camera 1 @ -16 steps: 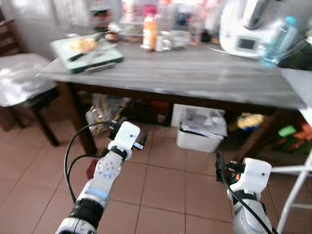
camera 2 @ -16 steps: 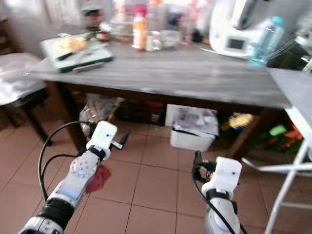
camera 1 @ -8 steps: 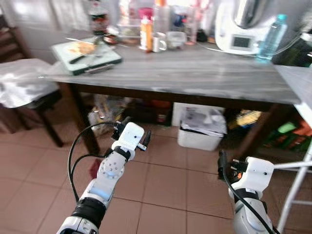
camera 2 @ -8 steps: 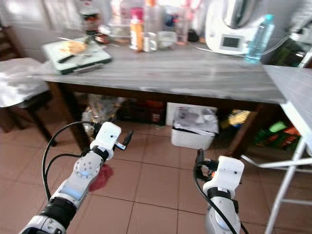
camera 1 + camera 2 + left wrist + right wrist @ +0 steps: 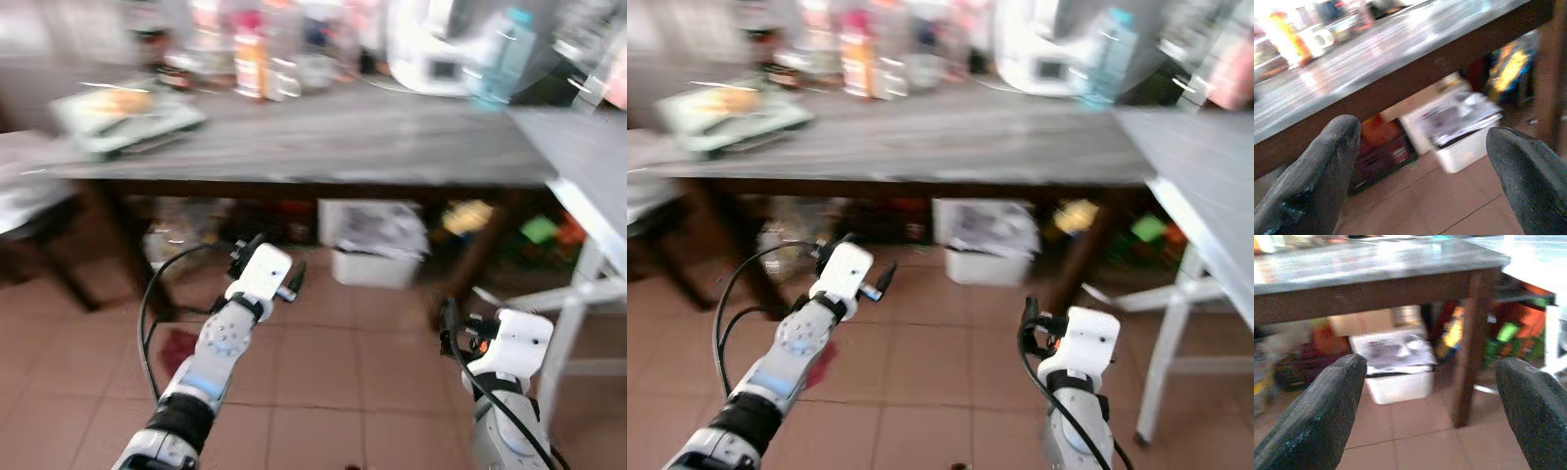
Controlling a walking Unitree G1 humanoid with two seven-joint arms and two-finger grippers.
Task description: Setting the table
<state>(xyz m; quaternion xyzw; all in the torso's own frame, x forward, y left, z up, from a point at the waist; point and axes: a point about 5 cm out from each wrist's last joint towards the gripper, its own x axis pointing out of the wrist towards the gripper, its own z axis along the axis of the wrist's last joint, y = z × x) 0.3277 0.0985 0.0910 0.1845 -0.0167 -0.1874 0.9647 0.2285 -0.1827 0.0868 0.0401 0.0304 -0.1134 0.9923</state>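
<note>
A long grey wooden table (image 5: 372,137) stands ahead. It carries a green tray (image 5: 127,113) with food at its left end, an orange bottle (image 5: 248,69) among several jars at the back, a white appliance (image 5: 431,44) and a clear water bottle (image 5: 500,54). My left gripper (image 5: 269,262) hovers at about table-top height in front of the table, open with nothing in it (image 5: 1425,147). My right gripper (image 5: 460,328) is at about the same height on the right, also open and holding nothing (image 5: 1430,391). The eye views are blurred.
Under the table sit a white bin (image 5: 377,250) with papers and coloured clutter. A second grey tabletop (image 5: 588,157) on white legs (image 5: 578,294) juts in at the right. A dark chair (image 5: 29,215) stands left. A red scrap (image 5: 176,348) lies on the floor.
The whole picture has slid left and blurred, so the camera has turned right. The second tabletop shows more. Both arms keep the same pose.
</note>
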